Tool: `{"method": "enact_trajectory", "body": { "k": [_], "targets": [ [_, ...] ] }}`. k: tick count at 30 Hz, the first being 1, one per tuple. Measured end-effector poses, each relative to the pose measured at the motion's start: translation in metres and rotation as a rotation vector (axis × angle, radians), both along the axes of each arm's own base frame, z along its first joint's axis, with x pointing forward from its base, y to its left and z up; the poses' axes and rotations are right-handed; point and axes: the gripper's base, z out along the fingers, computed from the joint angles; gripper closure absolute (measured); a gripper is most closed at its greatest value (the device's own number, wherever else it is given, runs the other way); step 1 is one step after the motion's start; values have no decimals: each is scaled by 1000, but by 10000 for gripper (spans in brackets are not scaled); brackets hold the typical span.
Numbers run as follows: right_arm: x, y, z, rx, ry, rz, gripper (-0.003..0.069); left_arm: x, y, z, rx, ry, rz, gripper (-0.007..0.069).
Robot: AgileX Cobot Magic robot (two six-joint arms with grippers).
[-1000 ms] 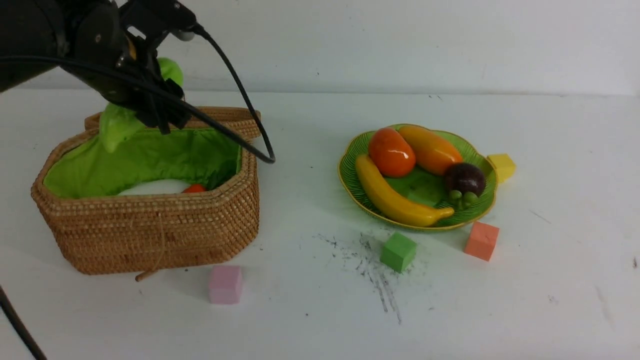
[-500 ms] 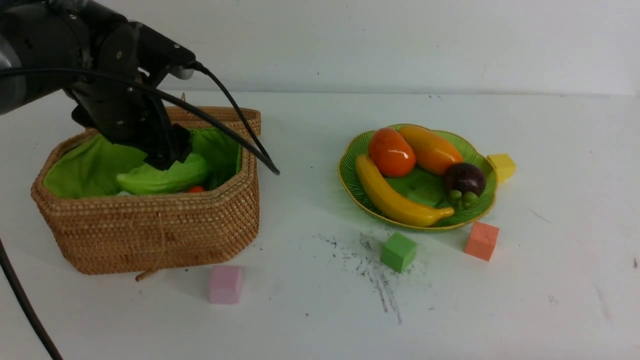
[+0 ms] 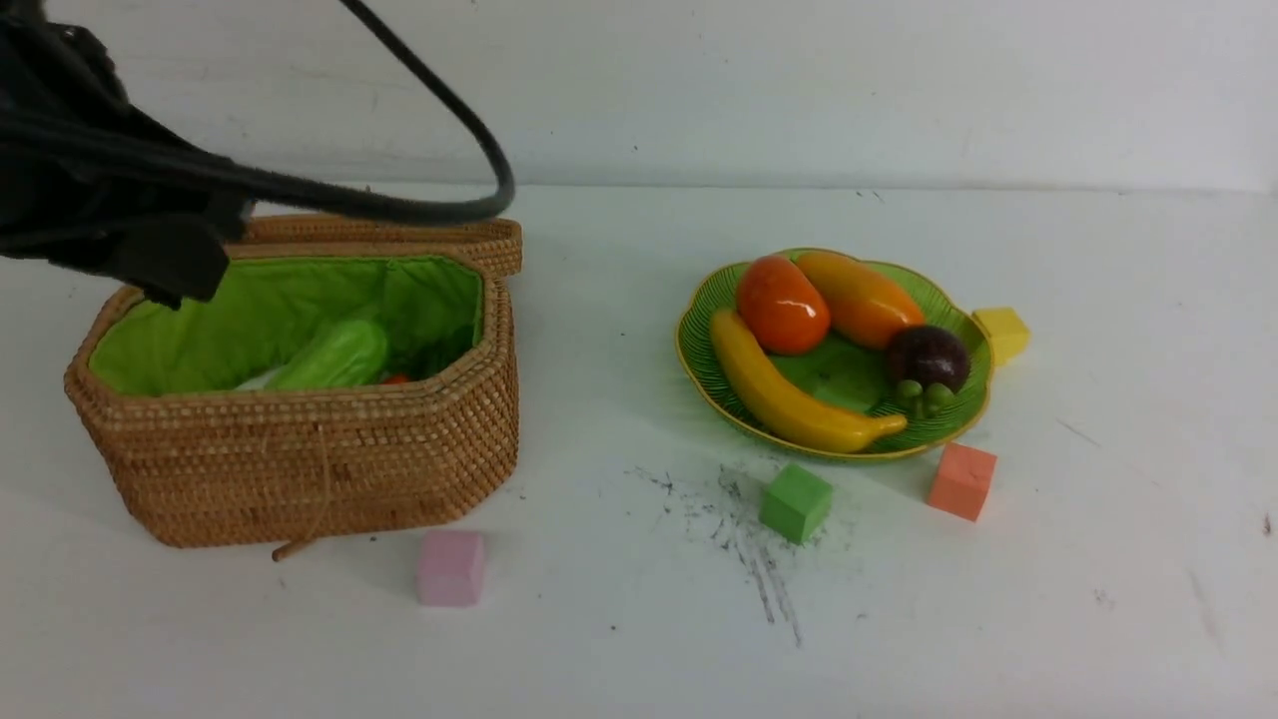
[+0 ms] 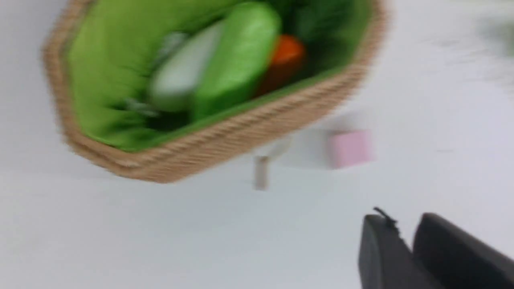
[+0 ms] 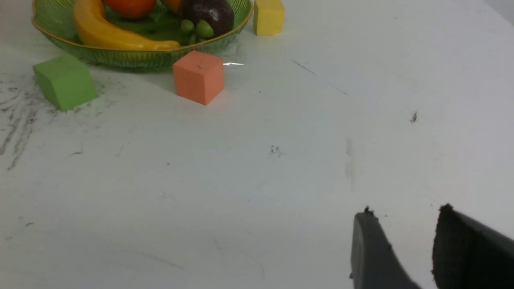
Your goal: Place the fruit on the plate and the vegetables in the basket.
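The wicker basket [image 3: 300, 459] stands on the left with its lid [image 3: 399, 232] folded back. Inside lie the light green gourd [image 3: 339, 355], a sliver of white radish [image 3: 255, 379] and the orange carrot [image 3: 394, 378]. The left wrist view shows the same gourd [image 4: 237, 60], radish [image 4: 180, 76] and carrot [image 4: 285, 56], blurred. My left arm [image 3: 100, 200] is a dark blur above the basket's far left corner. Its gripper [image 4: 405, 224] is shut and empty, off the basket. On the green plate [image 3: 696, 340] rest the banana [image 3: 789, 394], persimmon [image 3: 782, 303], mango [image 3: 859, 297] and mangosteen [image 3: 929, 358]. My right gripper [image 5: 405, 212] is open and empty over bare table.
Foam cubes lie about: pink [image 3: 451, 567] in front of the basket, green [image 3: 795, 502] and orange [image 3: 961, 480] in front of the plate, yellow [image 3: 1001, 332] at its right. Dark scuff marks [image 3: 744, 539] streak the white table. A black cable [image 3: 469, 150] loops above the basket.
The left gripper let the gourd go into the basket, then rose and drew back to the left, and its jaws closed. The gourd now lies on the radish. Nothing on the plate moved.
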Motion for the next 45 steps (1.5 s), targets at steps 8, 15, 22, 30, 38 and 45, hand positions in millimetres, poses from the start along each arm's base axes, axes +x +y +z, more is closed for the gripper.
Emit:
{"method": "enact_trajectory", "body": {
  "k": [8, 15, 22, 30, 38, 45],
  "targets": [
    [0, 0, 0, 0, 0, 0, 419, -85, 12, -33, -106, 44, 11, 638],
    [0, 0, 0, 0, 0, 0, 419, -166, 26, -85, -234, 50, 75, 638],
    [0, 0, 0, 0, 0, 0, 419, -200, 33, -113, -272, -6, 64, 638],
    [0, 0, 0, 0, 0, 0, 419, -197, 31, -113, -338, -92, 72, 638],
    [0, 0, 0, 0, 0, 0, 419, -195, 30, -112, -349, -119, 77, 638],
    [0, 0, 0, 0, 0, 0, 419, -192, 36, -112, -306, -187, 103, 638]
  ]
}}
